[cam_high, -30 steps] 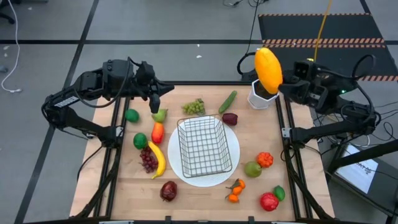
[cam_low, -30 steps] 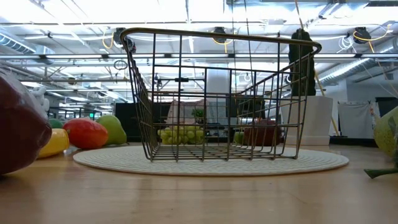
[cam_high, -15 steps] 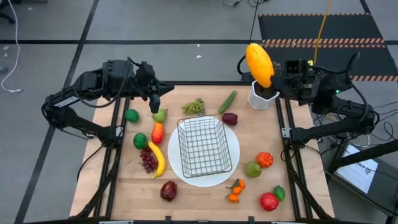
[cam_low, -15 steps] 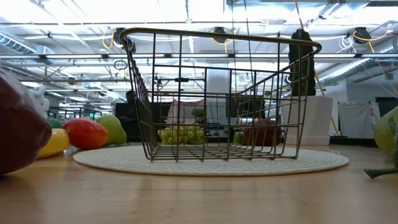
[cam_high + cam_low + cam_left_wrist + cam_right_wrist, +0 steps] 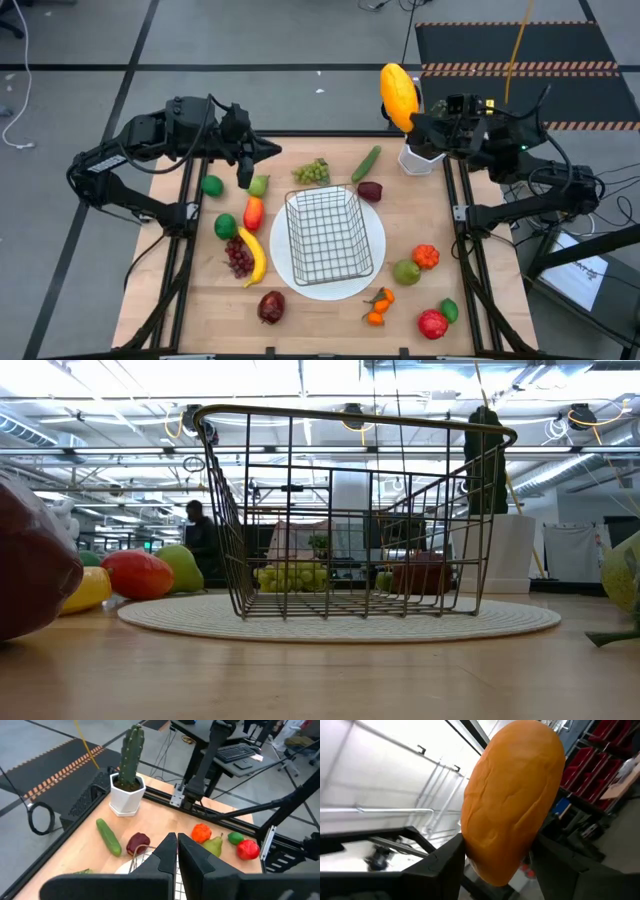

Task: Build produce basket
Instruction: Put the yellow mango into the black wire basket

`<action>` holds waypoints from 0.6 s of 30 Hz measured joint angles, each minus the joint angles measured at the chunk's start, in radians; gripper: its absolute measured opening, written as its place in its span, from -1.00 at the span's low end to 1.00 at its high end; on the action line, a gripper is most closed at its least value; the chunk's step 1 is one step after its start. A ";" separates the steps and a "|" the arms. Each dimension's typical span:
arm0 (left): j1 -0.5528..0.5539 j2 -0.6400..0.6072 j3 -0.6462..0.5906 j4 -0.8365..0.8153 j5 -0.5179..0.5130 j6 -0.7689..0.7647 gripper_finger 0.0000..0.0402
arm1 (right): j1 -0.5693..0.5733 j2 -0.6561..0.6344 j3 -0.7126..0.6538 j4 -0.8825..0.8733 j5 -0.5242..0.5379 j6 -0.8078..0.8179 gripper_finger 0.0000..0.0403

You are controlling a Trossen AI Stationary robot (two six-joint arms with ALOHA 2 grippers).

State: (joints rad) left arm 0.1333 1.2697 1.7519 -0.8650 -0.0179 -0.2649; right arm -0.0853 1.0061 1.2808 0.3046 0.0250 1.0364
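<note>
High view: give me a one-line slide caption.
Right hand lifts a yellow-orange mango above the cactus pot; wire basket sits empty on the plate.

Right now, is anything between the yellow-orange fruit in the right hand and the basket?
Nothing visible blocks it. The right hand holds the yellow-orange fruit high over the table's far right corner, above the cactus pot. The basket stands open-topped and empty on the plate.

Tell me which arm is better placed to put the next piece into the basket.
Right. The right gripper already grips a yellow-orange fruit, raised at the table's far right corner. The left gripper is shut and empty. The basket holds nothing.
</note>
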 joint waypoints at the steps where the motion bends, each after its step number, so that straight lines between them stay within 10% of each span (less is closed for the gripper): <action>1: 0.000 0.000 0.000 0.000 0.009 0.000 -0.92 | 0.000 0.005 0.000 0.001 0.000 -0.024 -0.02; 18: 0.001 0.000 0.000 0.001 0.053 -0.086 -0.92 | 0.000 0.031 0.000 -0.030 -0.031 -0.641 -0.02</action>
State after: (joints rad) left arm 0.1341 1.2695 1.7519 -0.8642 0.0355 -0.3512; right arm -0.0849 1.0367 1.2808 0.2742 -0.0059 0.3955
